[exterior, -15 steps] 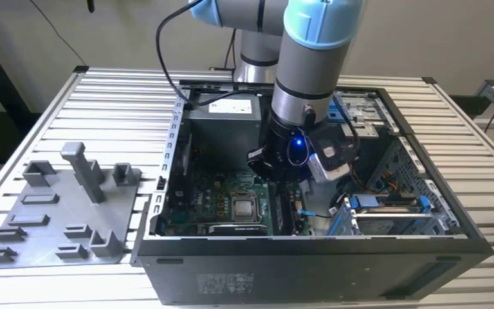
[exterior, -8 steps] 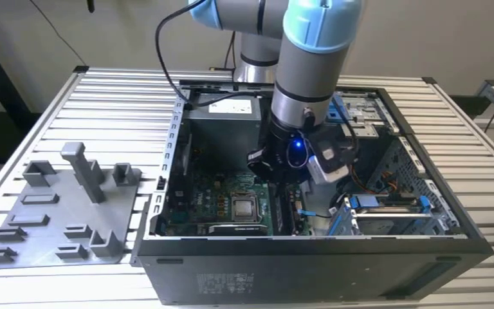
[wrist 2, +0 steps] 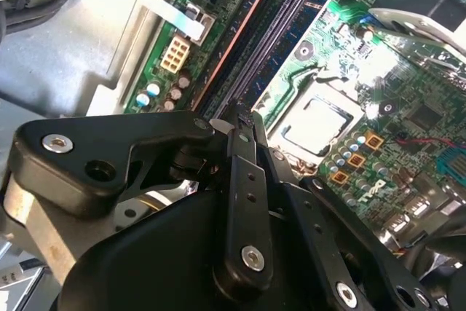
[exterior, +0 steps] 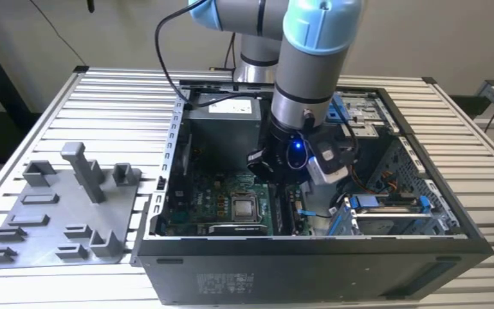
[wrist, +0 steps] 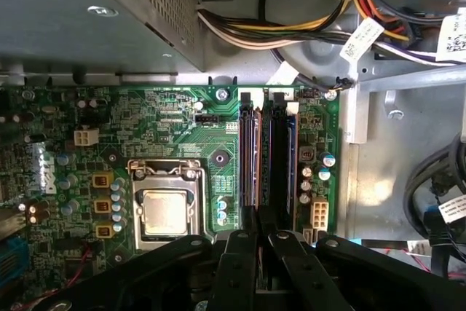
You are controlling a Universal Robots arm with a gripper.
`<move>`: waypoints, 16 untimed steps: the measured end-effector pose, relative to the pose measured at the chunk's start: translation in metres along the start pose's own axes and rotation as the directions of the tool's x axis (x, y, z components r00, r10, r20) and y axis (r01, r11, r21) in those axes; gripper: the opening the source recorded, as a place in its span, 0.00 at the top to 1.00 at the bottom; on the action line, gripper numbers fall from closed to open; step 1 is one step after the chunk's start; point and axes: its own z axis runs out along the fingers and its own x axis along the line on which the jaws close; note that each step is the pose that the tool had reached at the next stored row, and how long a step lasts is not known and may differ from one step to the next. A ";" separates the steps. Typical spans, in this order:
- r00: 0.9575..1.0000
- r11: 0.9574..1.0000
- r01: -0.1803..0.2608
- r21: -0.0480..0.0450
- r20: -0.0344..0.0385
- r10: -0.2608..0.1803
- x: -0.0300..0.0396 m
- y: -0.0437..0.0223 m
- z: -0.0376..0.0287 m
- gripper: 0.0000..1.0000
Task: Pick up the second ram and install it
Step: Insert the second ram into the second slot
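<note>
In both wrist views my gripper [wrist: 262, 237] [wrist 2: 244, 118] hangs over the memory slots of the green motherboard [wrist: 167, 129] [wrist 2: 408, 107] inside the open computer case [exterior: 316, 257]. Its fingers stand close together on a thin dark stick, the second ram [wrist: 266, 158] [wrist 2: 258, 52]. This stick runs edge-on from the fingertips along a slot. Another stick with a bluish board [wrist: 287, 158] [wrist 2: 291, 38] stands in the neighbouring slot. How deep the second ram sits in its slot is hidden. In the exterior view the arm's wrist [exterior: 303, 154] reaches down into the case.
The processor socket [wrist: 164, 209] [exterior: 245, 207] lies beside the slots. The power supply box [wrist: 73, 5] [exterior: 221, 122] and bundled cables [wrist: 291, 34] crowd the far end. A drive cage [exterior: 384, 212] fills the exterior view's right. A grey fixture plate [exterior: 58, 219] lies outside the case.
</note>
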 end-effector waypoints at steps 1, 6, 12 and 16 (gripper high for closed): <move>1.000 1.000 0.000 0.000 0.000 0.000 0.0000 0.0000 0.0005 0.87; 1.000 1.000 0.000 0.000 0.000 0.000 0.0000 -0.0001 0.0015 0.87; 1.000 1.000 0.000 0.000 0.000 0.000 0.0000 -0.0002 0.0018 0.87; 1.000 1.000 0.001 0.000 0.000 -0.001 0.0000 -0.0002 0.0018 0.87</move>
